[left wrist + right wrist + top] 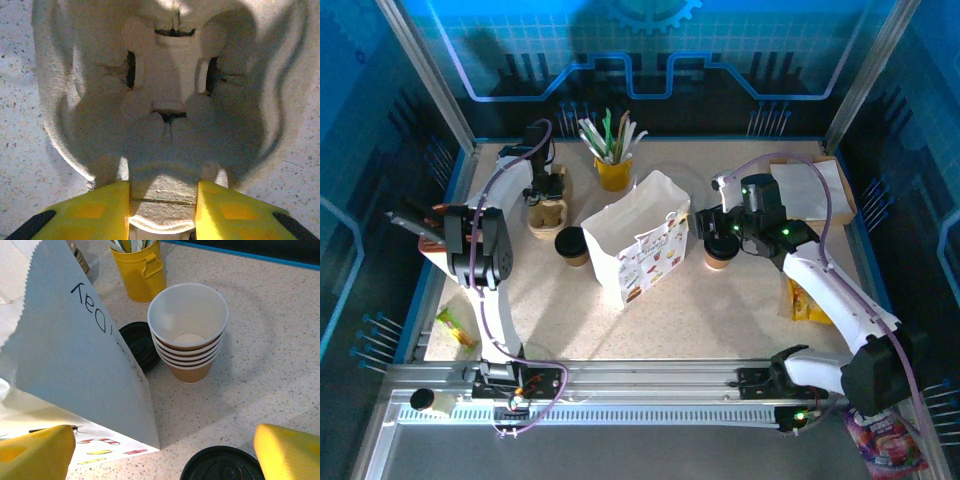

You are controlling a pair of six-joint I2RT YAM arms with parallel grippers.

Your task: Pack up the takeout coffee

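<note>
One takeout coffee [572, 244], a brown cup with a black lid, stands left of the white paper bag [636, 246]. The other coffee cup [718, 257] stands right of the bag, its black lid [222, 466] low between the fingers of my right gripper [165, 440]. That gripper [718, 232] hovers open just above it. My left gripper [545, 190] is at the back left on a tan pulp cup carrier [548, 215]. Its yellow fingers [107, 212] press both sides of the carrier's middle bridge.
A yellow cup of utensils [613, 170] stands behind the bag. A stack of lidless paper cups [189, 330] sits by it, with another black lid [139, 344] half hidden behind the bag's edge. Papers [810, 190] lie at the back right, a yellow packet [805, 303] by the right arm.
</note>
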